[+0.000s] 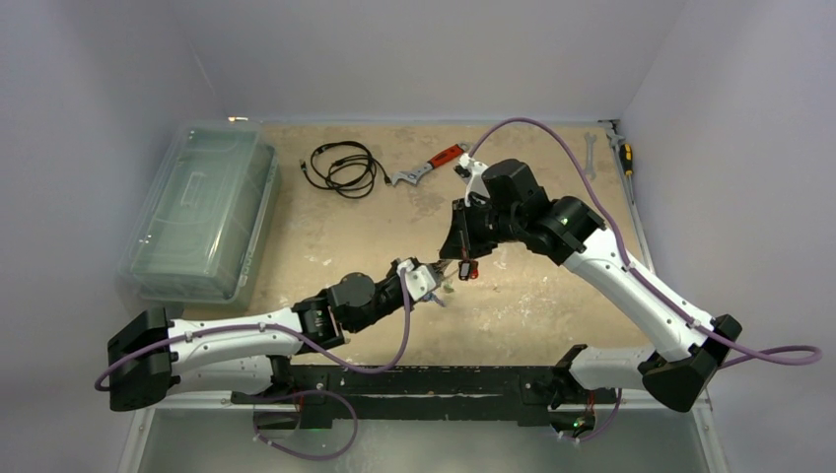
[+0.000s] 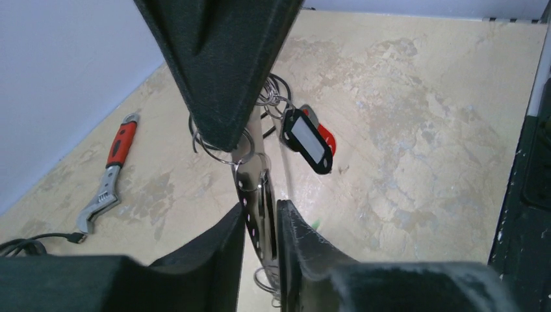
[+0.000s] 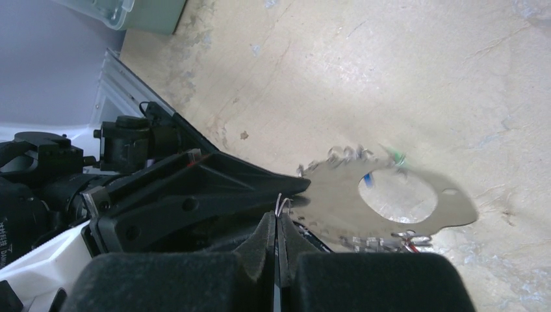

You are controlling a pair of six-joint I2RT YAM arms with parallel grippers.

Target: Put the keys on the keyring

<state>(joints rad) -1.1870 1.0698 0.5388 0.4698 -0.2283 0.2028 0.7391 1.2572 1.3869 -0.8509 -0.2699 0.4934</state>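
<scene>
From above: over the table (image 1: 562, 296), left gripper (image 1: 439, 286) tip to tip with right gripper (image 1: 461, 261), tagged keys (image 1: 468, 268) dangling between. At left wrist: opening around the keyring (image 2: 258, 208). At right wrist: pinched together on a small ring (image 3: 281, 203), keyring just ahead.

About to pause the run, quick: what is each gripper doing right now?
Left gripper: opening around the keyring.
Right gripper: closed, pinching a thin wire ring.

no readable text or labels
</scene>
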